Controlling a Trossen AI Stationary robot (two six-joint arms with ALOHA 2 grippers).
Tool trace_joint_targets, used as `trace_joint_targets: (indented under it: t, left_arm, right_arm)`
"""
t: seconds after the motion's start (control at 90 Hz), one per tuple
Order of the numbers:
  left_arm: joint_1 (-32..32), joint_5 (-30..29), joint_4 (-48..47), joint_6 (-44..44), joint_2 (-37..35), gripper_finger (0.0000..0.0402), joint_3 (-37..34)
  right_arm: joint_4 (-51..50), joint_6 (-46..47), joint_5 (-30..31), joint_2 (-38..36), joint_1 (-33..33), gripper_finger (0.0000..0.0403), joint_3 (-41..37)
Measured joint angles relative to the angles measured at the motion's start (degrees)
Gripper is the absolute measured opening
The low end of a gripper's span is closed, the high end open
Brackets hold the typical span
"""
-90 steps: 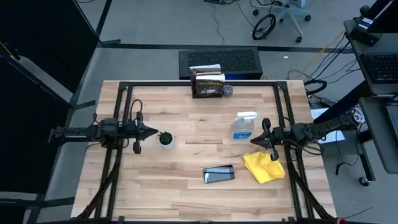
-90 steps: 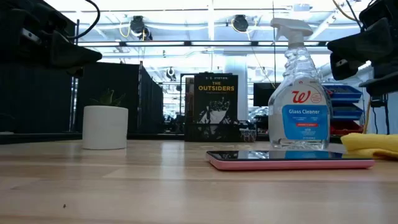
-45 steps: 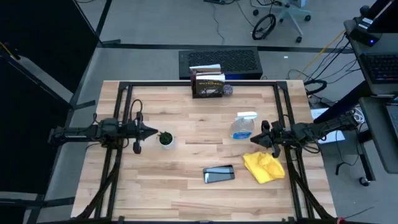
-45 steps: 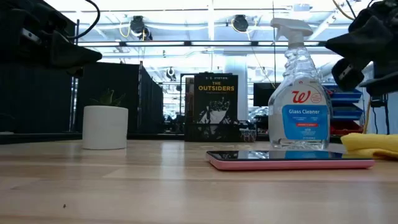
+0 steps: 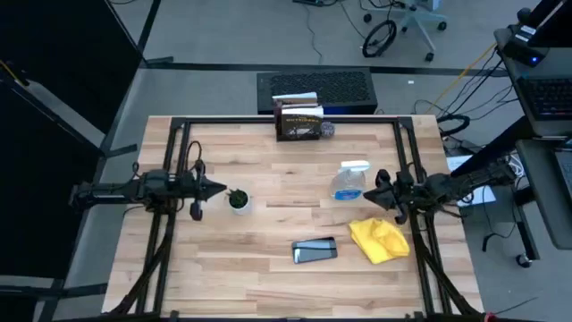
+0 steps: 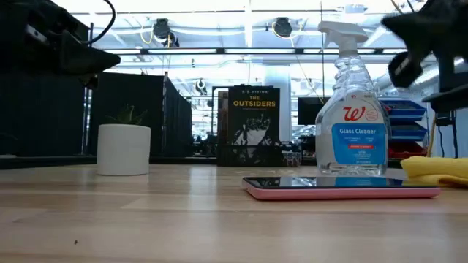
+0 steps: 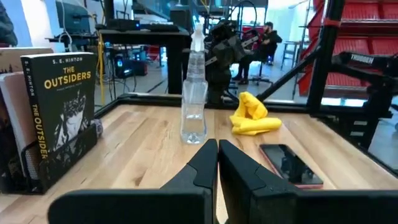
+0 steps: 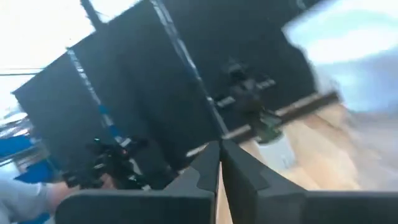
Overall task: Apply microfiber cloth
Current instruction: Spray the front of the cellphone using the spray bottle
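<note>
Your wooden table carries everything here, with a black frame running along its edges. At its far edge stands a book titled "The Outsiders" in a black wire holder; the low view shows it upright behind the other things. Your left arm waits over the table's left side, its left pincer closed, the two fingers pressed together in the left wrist view, with a small white plant pot just beside its tip. Your right arm reaches in from the right edge, and the right pincer hangs above the table with its fingers together in the right wrist view, holding nothing. It sits just beside the clear spray bottle of blue glass cleaner, which stands upright between the pincer and the middle of the table. The microfiber cloth lies crumpled and bright yellow on the table's right side, nearer the front edge than the right pincer and apart from it. Just to the cloth's left lies a black smartphone, flat with its screen up in a pink case, close to the cloth but not touching it.
</note>
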Motion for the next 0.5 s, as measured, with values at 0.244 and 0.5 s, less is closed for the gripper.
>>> trace_joint_targets:
  t: [0.244, 0.5]
  left_arm:
    - [0.0, -0.6, 0.0, -1.2, 0.0, 0.0000, 0.0]
    - [-0.7, -0.6, -0.2, -5.1, 0.6, 0.0000, 0.5]
  right_arm:
    - [-7.0, -2.0, -0.3, 24.7, 5.0, 0.0000, 15.1]
    - [-33.0, 17.0, -7.3, 51.4, 9.7, 0.0000, 33.2]
